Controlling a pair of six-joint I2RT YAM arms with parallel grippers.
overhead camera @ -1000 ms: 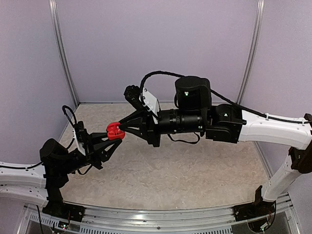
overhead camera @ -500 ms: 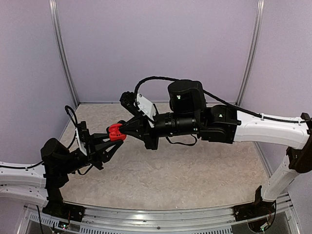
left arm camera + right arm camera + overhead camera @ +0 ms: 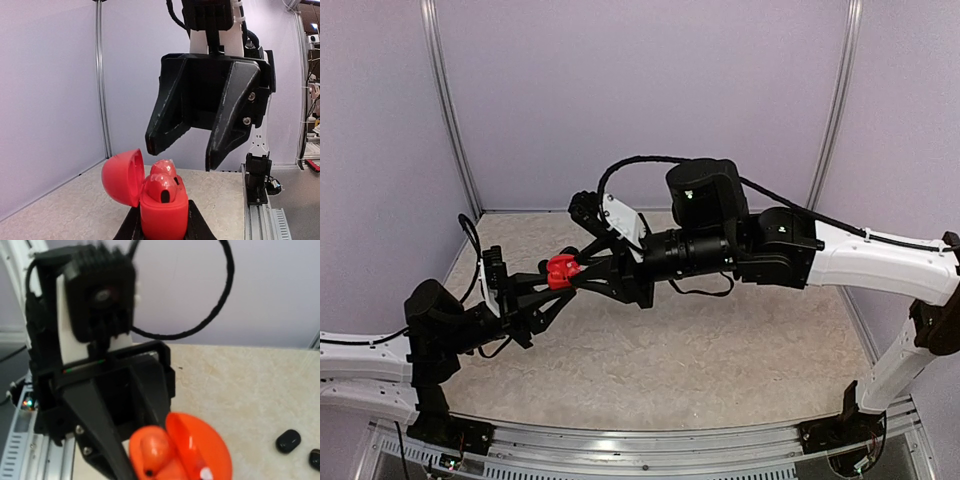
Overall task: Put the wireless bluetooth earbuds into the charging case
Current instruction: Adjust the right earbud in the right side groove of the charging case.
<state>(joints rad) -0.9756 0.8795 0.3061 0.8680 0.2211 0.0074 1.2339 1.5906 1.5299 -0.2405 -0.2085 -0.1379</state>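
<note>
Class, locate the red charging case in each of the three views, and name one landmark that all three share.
Top external: the red charging case sits left of centre.
Left wrist: the case is at bottom centre, lid open to the left.
Right wrist: the case is at bottom centre, blurred and looking orange.
Shared landmark: the speckled beige table.
</note>
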